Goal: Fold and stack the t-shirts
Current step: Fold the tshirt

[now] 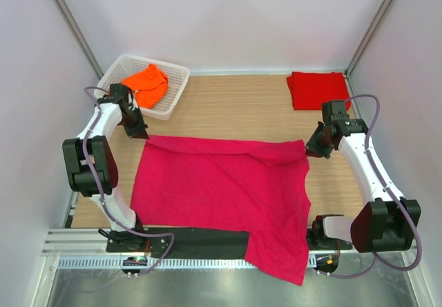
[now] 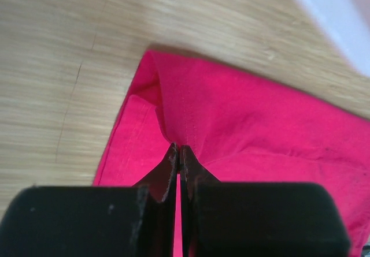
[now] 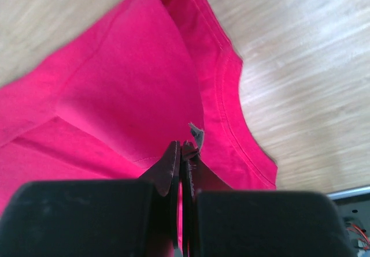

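The magenta-pink t-shirt (image 1: 221,190) lies spread across the table, its near right part hanging over the front edge. My left gripper (image 1: 141,133) is shut on its far left corner, seen in the left wrist view (image 2: 179,150) with cloth pinched between the jaws. My right gripper (image 1: 312,148) is shut on its far right corner, near the collar and a small grey tag (image 3: 196,134). The red t-shirt (image 1: 319,90) lies folded at the far right. The orange t-shirt (image 1: 146,85) sits crumpled in the basket.
A white lattice basket (image 1: 177,79) stands at the far left corner. White walls enclose the wooden table (image 1: 235,107). A metal rail (image 1: 83,241) runs along the near edge by the arm bases.
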